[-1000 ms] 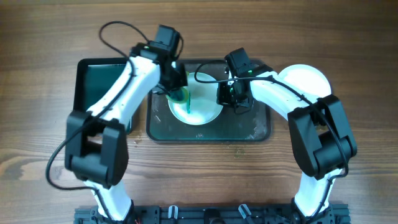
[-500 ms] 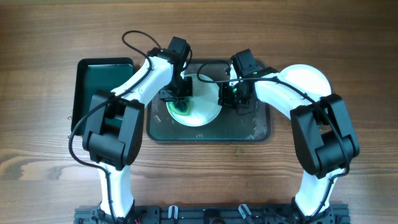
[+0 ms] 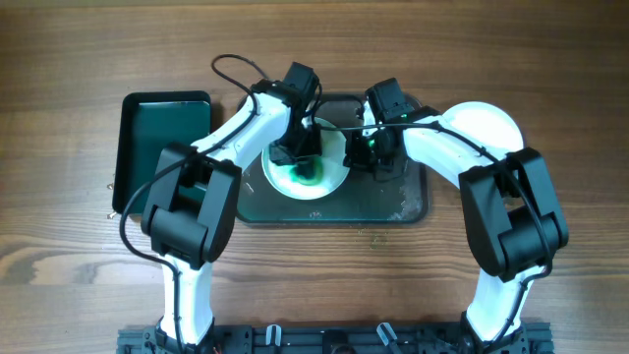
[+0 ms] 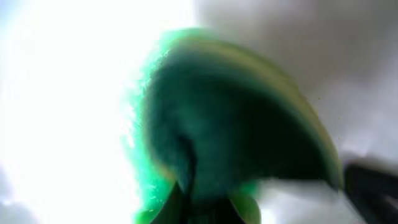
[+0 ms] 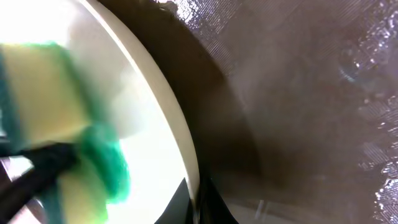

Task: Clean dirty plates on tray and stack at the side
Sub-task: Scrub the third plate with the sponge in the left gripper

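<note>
A white plate (image 3: 332, 175) lies on the large dark tray (image 3: 393, 202). My left gripper (image 3: 299, 149) is shut on a green-and-yellow sponge (image 4: 236, 130) and presses it on the plate's middle. The sponge fills the left wrist view. My right gripper (image 3: 366, 149) is shut on the plate's right rim (image 5: 186, 149). The sponge also shows in the right wrist view (image 5: 68, 149). White plates (image 3: 486, 123) lie at the right side, partly hidden by my right arm.
A smaller dark green tray (image 3: 162, 133) lies at the left of the large tray. Bare wooden table (image 3: 314, 265) surrounds both trays. Cables loop above my left arm.
My left gripper has moved right with the sponge, from the plate's left edge to its middle. The right gripper has not moved.
</note>
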Available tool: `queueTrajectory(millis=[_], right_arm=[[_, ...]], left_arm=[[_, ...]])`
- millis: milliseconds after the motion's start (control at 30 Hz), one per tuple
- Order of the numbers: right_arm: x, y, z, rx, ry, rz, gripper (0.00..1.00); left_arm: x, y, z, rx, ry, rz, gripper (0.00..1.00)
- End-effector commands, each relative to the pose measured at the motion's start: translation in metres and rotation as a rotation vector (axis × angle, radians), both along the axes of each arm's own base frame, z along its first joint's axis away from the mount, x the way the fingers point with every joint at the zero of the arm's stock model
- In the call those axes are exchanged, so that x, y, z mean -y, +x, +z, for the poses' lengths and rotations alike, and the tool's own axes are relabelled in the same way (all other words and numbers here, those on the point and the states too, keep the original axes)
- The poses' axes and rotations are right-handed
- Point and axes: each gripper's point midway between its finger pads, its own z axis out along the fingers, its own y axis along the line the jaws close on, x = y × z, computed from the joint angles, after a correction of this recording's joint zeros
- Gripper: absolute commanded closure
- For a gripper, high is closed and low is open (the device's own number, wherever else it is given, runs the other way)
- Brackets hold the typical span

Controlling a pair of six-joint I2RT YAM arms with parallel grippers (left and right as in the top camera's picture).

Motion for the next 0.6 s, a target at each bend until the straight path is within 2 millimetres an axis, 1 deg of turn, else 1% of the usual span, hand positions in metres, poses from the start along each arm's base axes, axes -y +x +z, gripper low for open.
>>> queueTrajectory(millis=[0,33,67,133,167,200,233,267,300,367,400,467,533,567], right_arm=[[0.009,-0.020,-0.027,-0.075,-0.052,0.001,0.96],[0.009,-0.019,-0.027,-0.075,-0.051,0.000,0.96],[0.009,-0.019,-0.026,-0.074,-0.050,-0.001,0.96],[0.009,-0.019,-0.026,-0.074,-0.050,-0.001,0.96],[0.009,-0.019,-0.026,-0.074,-0.050,-0.001,0.96],[0.009,-0.019,-0.026,-0.074,-0.050,-0.001,0.96],[0.009,-0.019,-0.026,-0.074,-0.050,-0.001,0.96],[0.009,-0.019,-0.026,-0.075,-0.050,-0.002,0.96],[0.009,-0.019,-0.026,-0.074,-0.050,-0.001,0.96],[0.009,-0.019,-0.026,-0.074,-0.050,-0.001,0.96],[0.009,-0.019,-0.026,-0.074,-0.050,-0.001,0.96],[0.009,-0.019,-0.026,-0.074,-0.050,-0.001,0.96],[0.009,-0.019,-0.026,-0.074,-0.050,-0.001,0.95],[0.009,-0.019,-0.026,-0.075,-0.050,-0.001,0.96]], left_arm=[[-0.101,0.008,-0.005,0.087,0.492,0.197,0.96],[-0.099,0.005,-0.005,0.074,0.489,0.190,0.96],[-0.094,0.002,-0.007,0.060,0.467,0.183,0.96],[-0.069,-0.004,-0.013,0.010,0.350,0.105,0.96],[-0.050,-0.007,-0.016,-0.019,0.248,0.033,0.96],[-0.013,-0.014,-0.018,-0.061,0.051,-0.094,0.96],[0.018,-0.020,-0.013,-0.081,-0.134,-0.203,0.96],[0.050,-0.026,-0.001,-0.089,-0.332,-0.294,0.96],[0.063,-0.025,0.005,-0.075,-0.415,-0.312,0.96],[0.068,-0.016,0.006,-0.037,-0.431,-0.320,0.96],[0.067,-0.008,0.005,-0.001,-0.420,-0.318,0.96],[0.043,0.018,-0.006,0.072,-0.261,-0.203,0.96],[0.006,0.039,-0.013,0.143,-0.058,-0.089,0.96],[-0.019,0.048,-0.015,0.183,0.067,-0.017,0.96]])
